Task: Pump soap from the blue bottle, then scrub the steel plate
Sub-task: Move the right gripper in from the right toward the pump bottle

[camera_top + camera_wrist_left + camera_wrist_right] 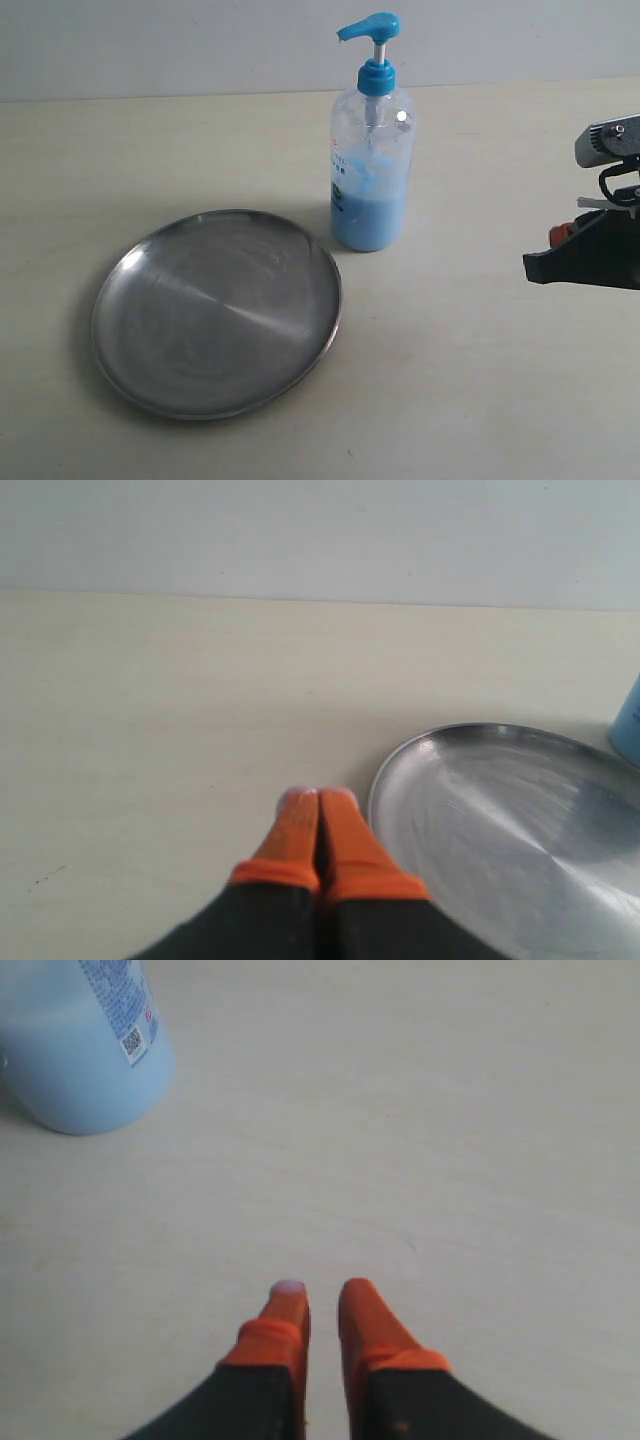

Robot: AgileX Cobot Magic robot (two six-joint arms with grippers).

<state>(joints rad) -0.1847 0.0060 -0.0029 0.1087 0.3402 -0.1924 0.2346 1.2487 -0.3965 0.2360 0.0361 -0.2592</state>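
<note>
We note black-bodied left gripper and right gripper, orange fingertip sleeves, silver screwed bracket, black cable.

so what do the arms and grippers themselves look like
The left gripper and right gripper each have two tapered orange fingertips on black bodies. In the exterior view the right arm shows black housing, a grey metal bracket, a red part and a black cable.

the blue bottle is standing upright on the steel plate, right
No. The blue bottle is standing upright, but on the table beside the steel plate, not on it. The exterior view shows this.
</note>
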